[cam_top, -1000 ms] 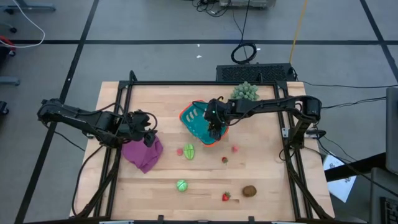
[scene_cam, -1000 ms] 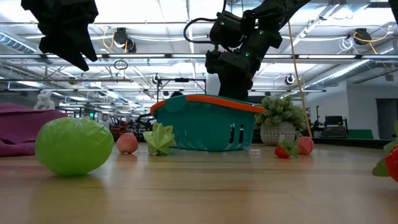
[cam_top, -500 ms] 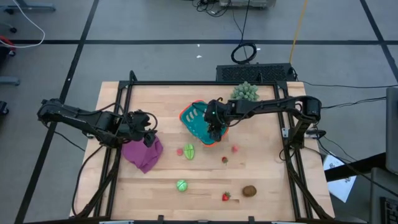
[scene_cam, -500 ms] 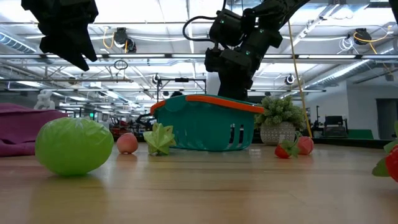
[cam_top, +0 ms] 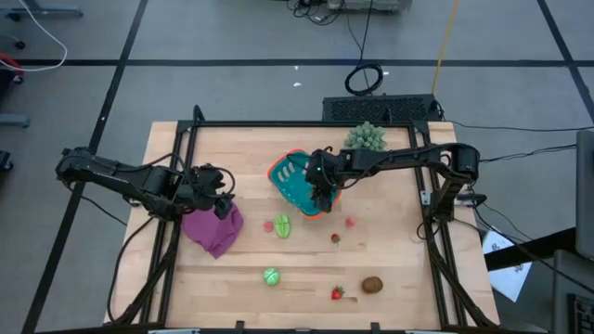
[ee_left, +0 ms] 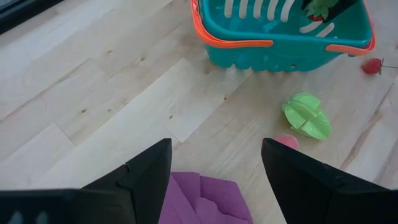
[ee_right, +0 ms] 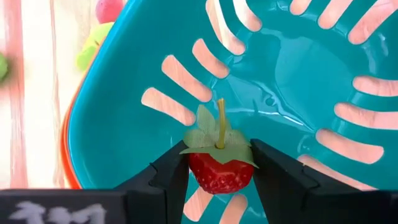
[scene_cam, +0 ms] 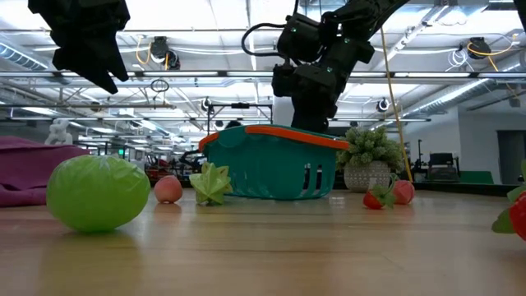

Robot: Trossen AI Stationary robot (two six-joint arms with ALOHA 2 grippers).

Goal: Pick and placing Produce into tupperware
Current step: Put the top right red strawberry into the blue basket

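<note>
The teal tupperware basket [cam_top: 299,182] with its orange rim stands on the wooden table at centre back. My right gripper [cam_top: 321,198] hangs over its inside, shut on a small red strawberry [ee_right: 219,169]. More produce lies loose on the table: a green leafy piece [cam_top: 282,226], a pink piece [cam_top: 268,224], a round green piece [cam_top: 270,276], red pieces [cam_top: 350,222] and a brown kiwi [cam_top: 372,285]. My left gripper [ee_left: 214,180] is open and holds nothing above a purple cloth [cam_top: 213,229] at the left. My right gripper pinches the strawberry's red body [ee_right: 202,174] between its two fingers, one on each side. The fingers slant down from above, coming from the table's right side. The strawberry is lifted clear above the basket's slotted floor [ee_right: 292,93], its green cap and stem [ee_right: 220,127] turned toward the wrist.
A spiky pale-green plant ball [cam_top: 366,137] stands just behind the basket on the right. A black frame [cam_top: 278,124] runs around the table top. Bare wood lies between the cloth and the basket and along the near edge between the loose pieces.
</note>
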